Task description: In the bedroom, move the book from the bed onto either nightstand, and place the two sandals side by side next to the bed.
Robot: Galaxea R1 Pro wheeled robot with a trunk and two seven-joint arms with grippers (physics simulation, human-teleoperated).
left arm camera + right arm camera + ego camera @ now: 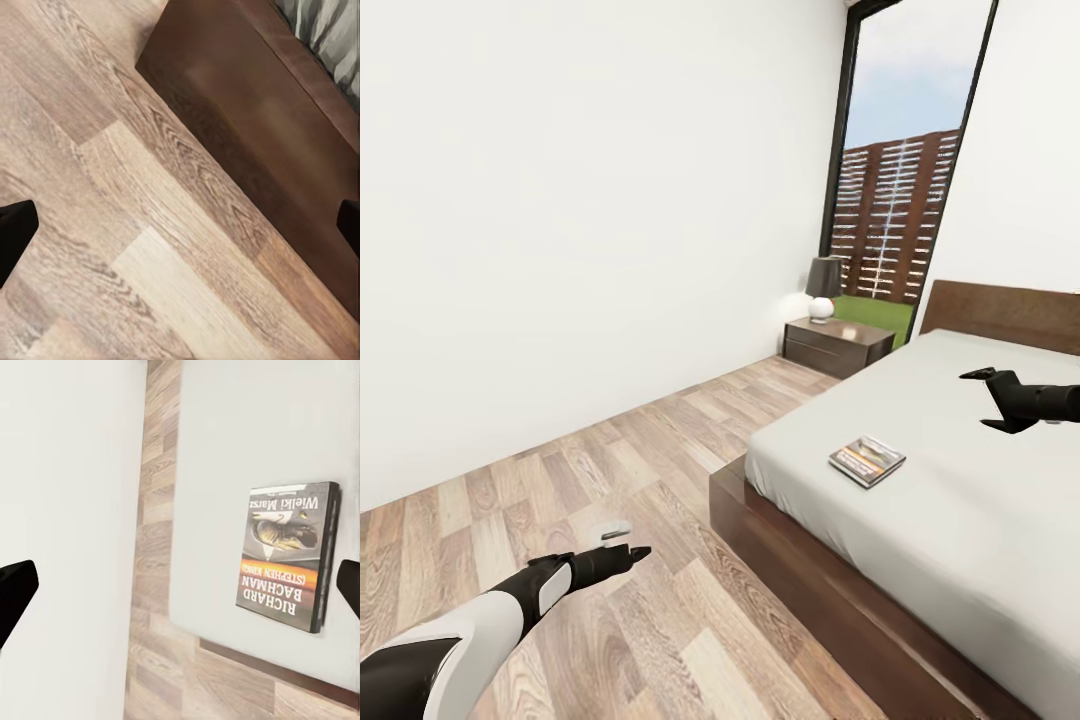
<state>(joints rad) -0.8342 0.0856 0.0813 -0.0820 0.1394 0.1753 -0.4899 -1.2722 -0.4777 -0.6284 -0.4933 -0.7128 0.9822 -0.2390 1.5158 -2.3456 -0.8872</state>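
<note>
Lying flat on the light-grey mattress near its left edge, right of centre in the head view, the book [867, 460] rests on the bed [960, 520] with its cover up; in the right wrist view the book [289, 556] shows a dark photo, an orange band and white lettering. The right hand [988, 399] hovers above the mattress at the right edge of the head view, well apart from the book, its two dark fingers spread wide and holding nothing. The left hand [622, 552] reaches out over the wood-plank floor [560, 480] at the lower left of the head view, fingers released and empty; the left wrist view shows its fingertips [15, 229] far apart over the planks, near the dark brown side of the bed frame [247, 127]. The nightstand [838, 346] stands against the white wall [590, 200] above the centre of the head view, just beside the headboard end of the bed, with a lamp [823, 288] on top. Behind it the tall dark-framed window [900, 170] looks onto grass and a slatted fence.
</note>
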